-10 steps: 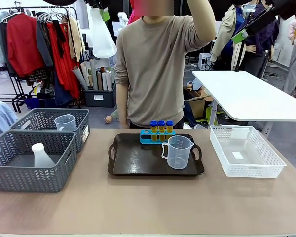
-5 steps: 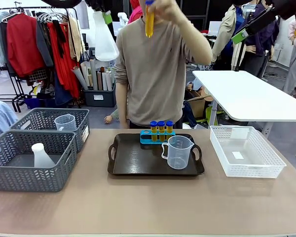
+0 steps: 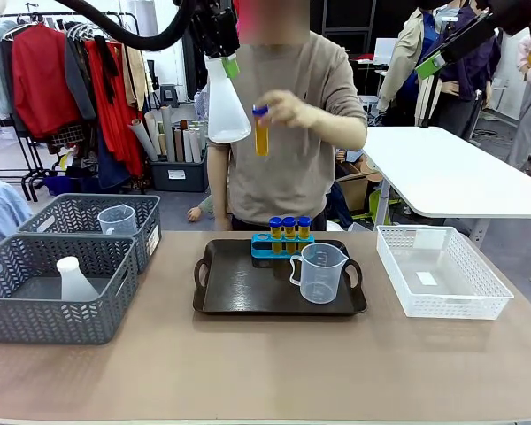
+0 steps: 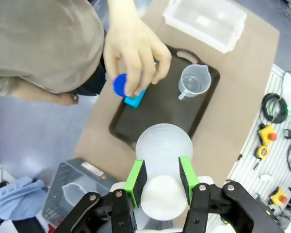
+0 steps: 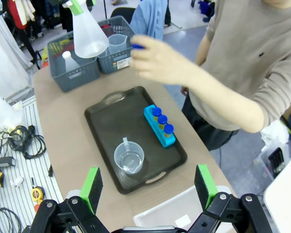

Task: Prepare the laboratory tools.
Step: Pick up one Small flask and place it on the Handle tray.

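**Two flasks on show, one held aloft by the left gripper**

One translucent conical flask (image 3: 227, 111) hangs high above the far side of the table (image 3: 265, 372), its neck clamped between the green pads of the left gripper (image 3: 223, 64). The jaws are partly closed on the neck and the wide base points down. From the left wrist, the same flask (image 4: 164, 150) sits squarely between the fingers.

Just right of it, the person's hand (image 3: 288, 108) holds one amber tube (image 3: 261, 135) with a blue cap, upright and near the flask but apart from it.

Below, a dark tray (image 3: 239, 288) lies mid-table. At its far edge a blue rack (image 3: 283, 248) carries three more capped tubes (image 3: 288, 226). A clear measuring jug (image 3: 320, 273) stands on the tray near its right handle.

At the left, the near grey basket (image 3: 53, 323) holds a second flask (image 3: 73, 279), and the far grey basket (image 3: 71, 212) holds a second jug (image 3: 117, 219). A white basket (image 3: 442, 310) sits at the right.

The right gripper (image 5: 148, 187) hovers high over the table's right part, jaws spread wide with nothing between them.
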Action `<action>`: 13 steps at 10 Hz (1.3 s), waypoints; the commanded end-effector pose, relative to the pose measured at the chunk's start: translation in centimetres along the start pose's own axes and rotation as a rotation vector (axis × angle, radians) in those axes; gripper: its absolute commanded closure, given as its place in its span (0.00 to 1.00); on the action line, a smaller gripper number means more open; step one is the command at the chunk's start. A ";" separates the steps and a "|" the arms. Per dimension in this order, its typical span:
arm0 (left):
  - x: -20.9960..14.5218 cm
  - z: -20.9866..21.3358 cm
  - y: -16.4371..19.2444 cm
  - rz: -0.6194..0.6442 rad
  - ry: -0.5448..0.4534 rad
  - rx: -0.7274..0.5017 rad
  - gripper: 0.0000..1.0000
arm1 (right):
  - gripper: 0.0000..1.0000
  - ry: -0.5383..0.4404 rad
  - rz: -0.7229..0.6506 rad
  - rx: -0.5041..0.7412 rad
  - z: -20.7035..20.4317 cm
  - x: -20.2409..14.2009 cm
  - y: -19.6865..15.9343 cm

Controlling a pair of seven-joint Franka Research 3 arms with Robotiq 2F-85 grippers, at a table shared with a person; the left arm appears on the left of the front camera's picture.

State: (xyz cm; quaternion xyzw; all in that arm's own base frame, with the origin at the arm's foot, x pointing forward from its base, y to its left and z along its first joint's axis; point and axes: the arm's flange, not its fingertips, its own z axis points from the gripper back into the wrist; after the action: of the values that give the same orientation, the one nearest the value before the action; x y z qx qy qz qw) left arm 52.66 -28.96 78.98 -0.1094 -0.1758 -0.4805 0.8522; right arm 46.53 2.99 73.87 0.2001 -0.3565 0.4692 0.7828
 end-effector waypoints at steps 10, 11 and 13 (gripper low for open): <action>-1.9 1.1 0.1 -0.026 0.015 0.026 1.00 | 0.00 -0.001 0.004 -0.001 0.1 0.0 0.1; -1.7 -0.3 0.1 -0.045 0.013 0.029 1.00 | 0.00 -0.001 0.004 -0.001 0.1 0.0 0.1; -0.8 -4.3 -0.4 -0.117 0.019 0.002 1.00 | 0.00 -0.001 0.004 -0.001 0.1 0.0 0.1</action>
State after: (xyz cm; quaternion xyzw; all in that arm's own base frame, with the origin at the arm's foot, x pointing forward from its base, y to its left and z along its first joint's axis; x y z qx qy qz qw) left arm 53.05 -29.77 76.88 -0.0989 -0.1674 -0.5065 0.8400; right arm 46.53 2.99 73.87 0.2001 -0.3564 0.4691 0.7828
